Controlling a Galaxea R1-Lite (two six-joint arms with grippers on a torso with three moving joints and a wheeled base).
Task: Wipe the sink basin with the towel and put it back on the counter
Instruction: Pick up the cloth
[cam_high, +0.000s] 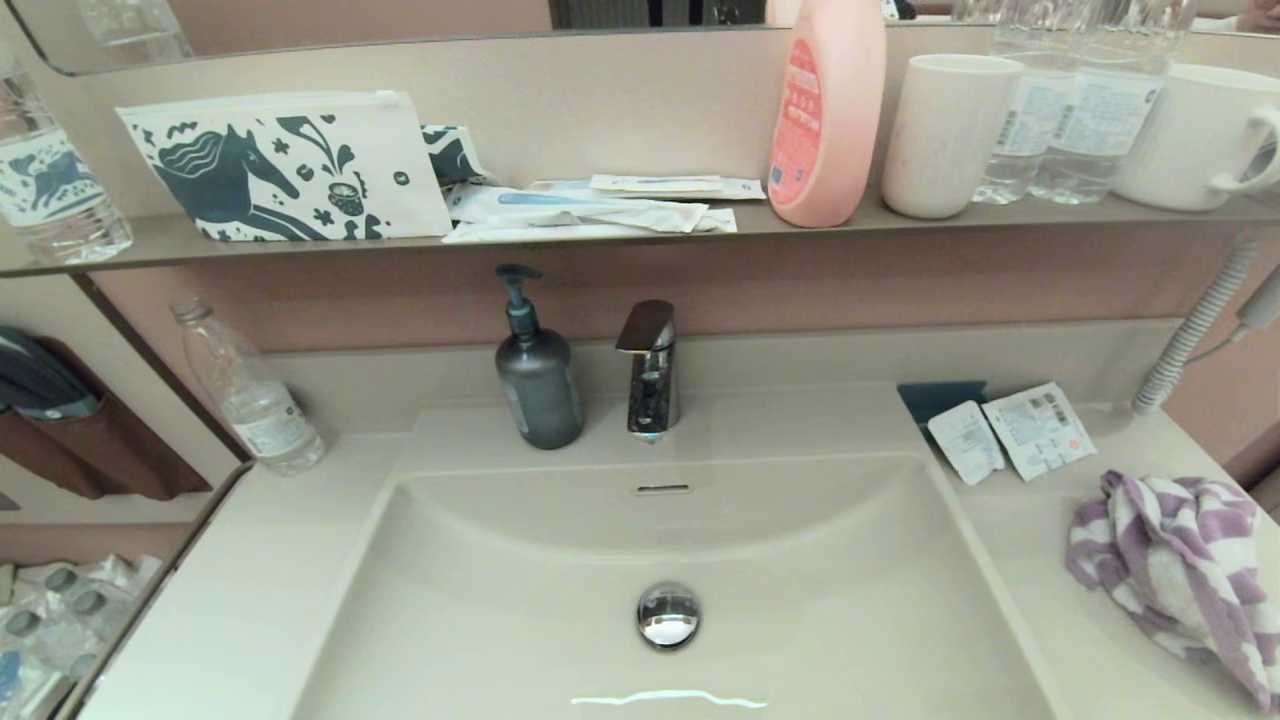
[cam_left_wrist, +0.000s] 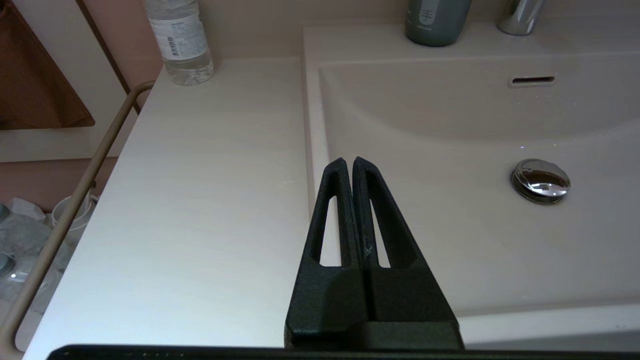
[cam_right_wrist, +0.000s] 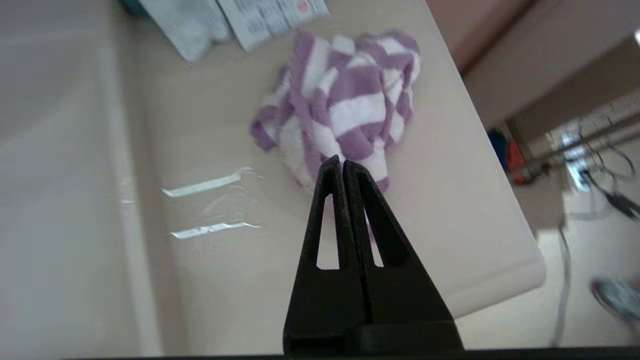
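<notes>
We saw towel (cam_high: 1170, 570) bunched on surface (cam_high: 1040, 560) right of sink basin (cam_high: 800, 560); right hand (cam_right_wrist: 343, 165) above towel, left hand (cam_left_wrist: 348, 164) at basin's left rim, both closed, empty

Soft, even light w/ faint shadows. White glare streak at 6 o'clock on the wide cream-beige sink basin (cam_high: 500, 560). Right wrist view blurry, esp. the purple-and-white striped terry towel (cam_right_wrist: 345, 107). Head view bends at edges.

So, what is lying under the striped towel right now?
The towel lies crumpled on the bare counter, right of the sink basin. Whether anything small hides beneath its folds cannot be seen.
</notes>
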